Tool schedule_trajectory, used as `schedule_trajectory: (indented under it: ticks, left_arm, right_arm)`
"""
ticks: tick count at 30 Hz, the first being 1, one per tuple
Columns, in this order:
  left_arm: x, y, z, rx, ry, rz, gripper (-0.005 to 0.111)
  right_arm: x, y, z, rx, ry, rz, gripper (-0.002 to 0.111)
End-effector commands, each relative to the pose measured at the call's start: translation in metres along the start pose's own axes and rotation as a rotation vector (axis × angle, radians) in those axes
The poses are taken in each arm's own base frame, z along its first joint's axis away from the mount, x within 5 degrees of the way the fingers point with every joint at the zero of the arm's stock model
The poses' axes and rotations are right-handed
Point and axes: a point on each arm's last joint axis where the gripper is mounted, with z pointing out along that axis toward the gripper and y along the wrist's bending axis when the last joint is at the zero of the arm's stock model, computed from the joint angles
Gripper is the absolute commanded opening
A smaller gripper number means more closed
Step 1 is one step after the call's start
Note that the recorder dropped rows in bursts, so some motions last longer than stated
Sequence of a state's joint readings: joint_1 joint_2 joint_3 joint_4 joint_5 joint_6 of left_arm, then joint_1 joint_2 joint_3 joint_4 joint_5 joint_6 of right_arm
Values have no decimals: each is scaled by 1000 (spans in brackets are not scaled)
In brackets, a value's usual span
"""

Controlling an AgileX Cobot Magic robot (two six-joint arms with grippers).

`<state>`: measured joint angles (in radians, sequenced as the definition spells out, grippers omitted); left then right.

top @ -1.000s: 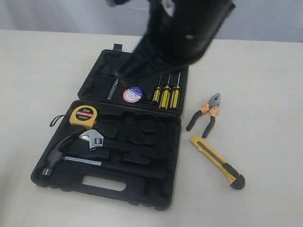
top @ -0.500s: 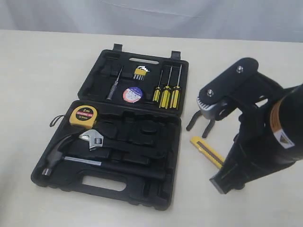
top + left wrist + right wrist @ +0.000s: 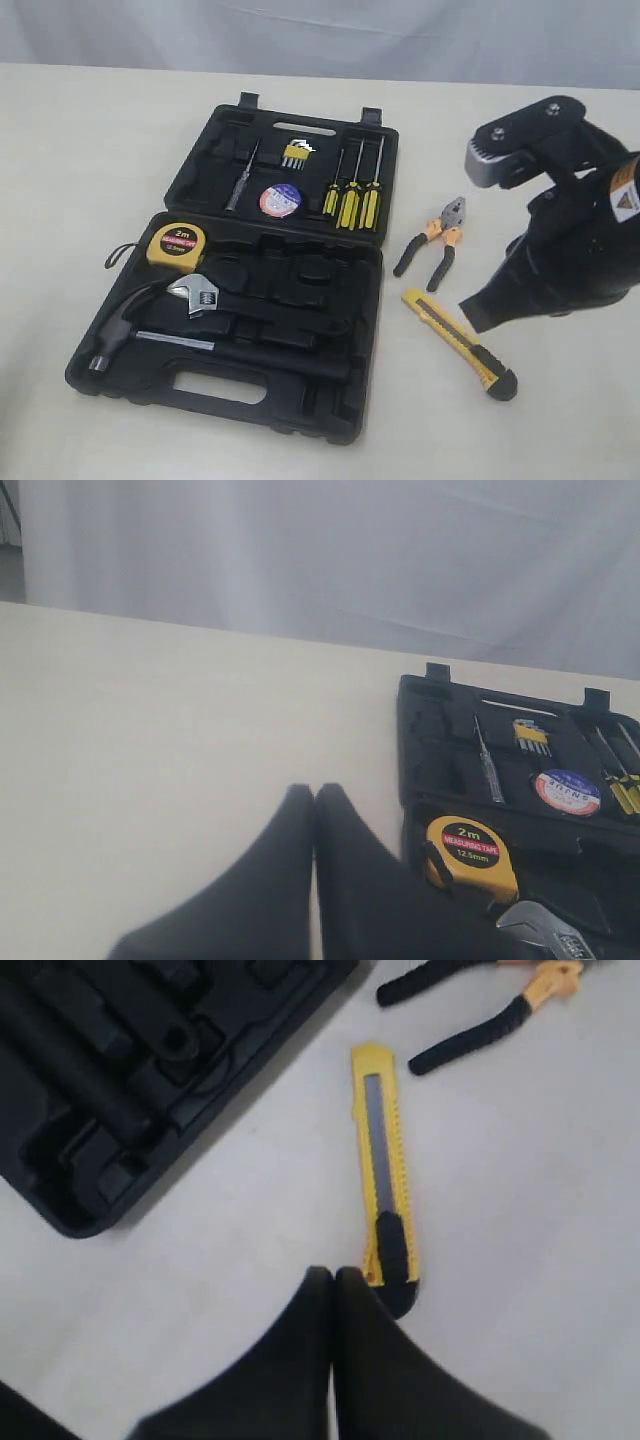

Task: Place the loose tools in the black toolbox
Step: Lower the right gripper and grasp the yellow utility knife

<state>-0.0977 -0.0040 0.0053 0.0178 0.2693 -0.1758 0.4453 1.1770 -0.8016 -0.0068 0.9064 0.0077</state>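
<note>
The black toolbox (image 3: 300,395) lies open on the table. In it sit the yellow tape measure (image 3: 177,245) and the black tape roll (image 3: 281,200). The orange-and-black pliers (image 3: 435,243) and the yellow-and-black utility knife (image 3: 460,343) lie on the table to its right. My right gripper (image 3: 470,312) is shut and empty, hovering just right of the knife; in the right wrist view its tips (image 3: 333,1273) stand over the black end of the knife (image 3: 385,1170). My left gripper (image 3: 314,790) is shut and empty, held well above the table, away from the toolbox (image 3: 430,740).
Three yellow-handled screwdrivers (image 3: 352,200), hex keys (image 3: 296,152), a hammer (image 3: 125,328) and a silver wrench (image 3: 195,293) rest in the toolbox. The right arm's bulk (image 3: 570,230) stands over the table's right side. A grey curtain hangs behind the table.
The right arm swung from over the toolbox's far half to the table's right side, then drew back to the right, uncovering the pliers and knife. The tools have not moved.
</note>
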Motion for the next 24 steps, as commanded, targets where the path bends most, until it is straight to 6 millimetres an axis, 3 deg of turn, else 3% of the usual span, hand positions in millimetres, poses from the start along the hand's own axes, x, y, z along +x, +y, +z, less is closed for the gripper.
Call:
schedule_trajectory:
  ticks: [1,3,6,11,17,24]
  left_arm:
    - [-1,0,0,4,0,6,0]
    - [-1,0,0,4,0,6,0]
    - [-1,0,0,4,0,6,0]
    - [-1,0,0,4,0,6,0]
    - [-1,0,0,4,0,6,0]
    - [-1,0,0,4,0,6,0]
  right_arm:
    - [0,-13,10,8,-14,-59,0]
    - [-2,-13,19,5,25,-57,2]
    - [-6,-13,41,-4,84,-79,15]
    - [-13,-15,84,-10,157,-104,53]
    - [-5,-16,124,-22,318,-137,55]
    - [-10,-21,131,20,330,-130,55]
